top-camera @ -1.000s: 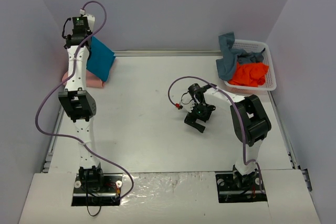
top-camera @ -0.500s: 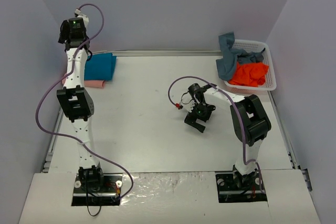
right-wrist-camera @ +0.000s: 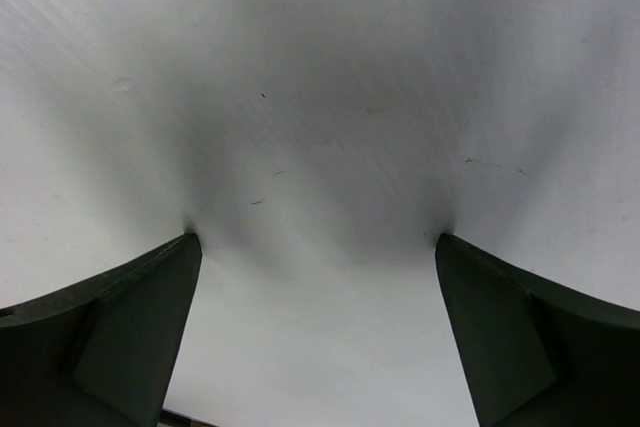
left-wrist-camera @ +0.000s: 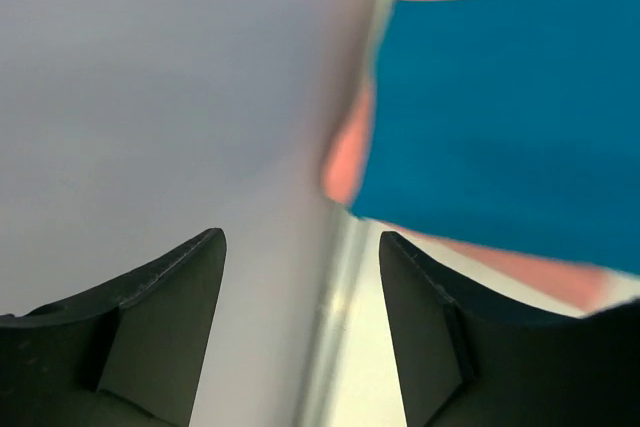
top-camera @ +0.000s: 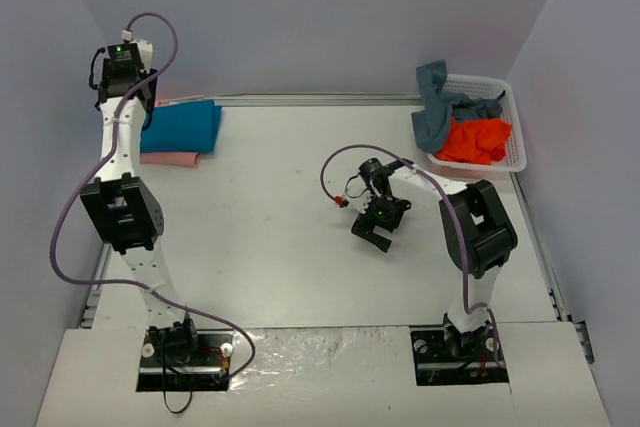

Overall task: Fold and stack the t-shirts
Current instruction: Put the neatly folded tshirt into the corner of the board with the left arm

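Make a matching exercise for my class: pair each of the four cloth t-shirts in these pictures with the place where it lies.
Things
1. teal-blue folded cloth t-shirt
2. salmon-pink cloth t-shirt
3. bright orange crumpled cloth t-shirt
4. grey-blue cloth t-shirt

Places
A. draped over the rim of the white plastic lattice basket
B. heaped inside the basket
C. on the table, under another shirt
D. on top of another shirt, far left

Pairs: 1-D, 2-C, 3-B, 4-A

L end effector (left-wrist-camera: pixel 300 239) opened, dropped teal shirt (top-camera: pixel 182 125); now flat on pink shirt (top-camera: pixel 172 158). L arm (top-camera: pixel 122 212) swung left.
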{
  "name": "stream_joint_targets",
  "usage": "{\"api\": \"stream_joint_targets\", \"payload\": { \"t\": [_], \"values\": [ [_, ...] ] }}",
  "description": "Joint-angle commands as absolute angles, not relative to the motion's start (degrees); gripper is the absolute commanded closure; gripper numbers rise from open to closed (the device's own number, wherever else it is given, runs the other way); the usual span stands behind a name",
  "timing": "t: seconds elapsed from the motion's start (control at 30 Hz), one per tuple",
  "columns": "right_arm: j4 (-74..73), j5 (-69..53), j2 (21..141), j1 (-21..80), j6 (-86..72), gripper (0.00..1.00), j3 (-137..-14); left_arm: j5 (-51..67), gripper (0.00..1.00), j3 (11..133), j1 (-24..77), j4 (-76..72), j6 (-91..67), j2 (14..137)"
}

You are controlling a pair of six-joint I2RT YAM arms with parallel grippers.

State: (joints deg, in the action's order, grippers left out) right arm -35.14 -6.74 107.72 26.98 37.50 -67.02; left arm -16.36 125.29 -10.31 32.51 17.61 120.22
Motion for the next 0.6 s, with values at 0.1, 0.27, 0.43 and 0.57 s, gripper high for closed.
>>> {"api": "stream_joint_targets", "payload": {
  "t": [0.1,0.27,0.43,0.57],
  "values": [
    [-35.68,-13.01,109.78,26.10,37.35,0.00,-62.66,5.88,0.36,104.01,-7.04,36.49,6.15,96.62],
    [-34.02,-12.75,105.04,26.19,34.72,0.00,-65.82,8.24,0.24,80.80,-0.80,24.98,9.40,78.59],
    [-29.19,-12.92,97.05,25.84,28.32,0.00,-69.43,14.32,0.09,68.74,1.23,17.77,12.83,69.71],
    [-24.80,-10.81,89.84,23.56,25.57,0.00,-70.76,14.42,0.06,65.57,1.23,18.10,14.67,69.78]
  ]
}}
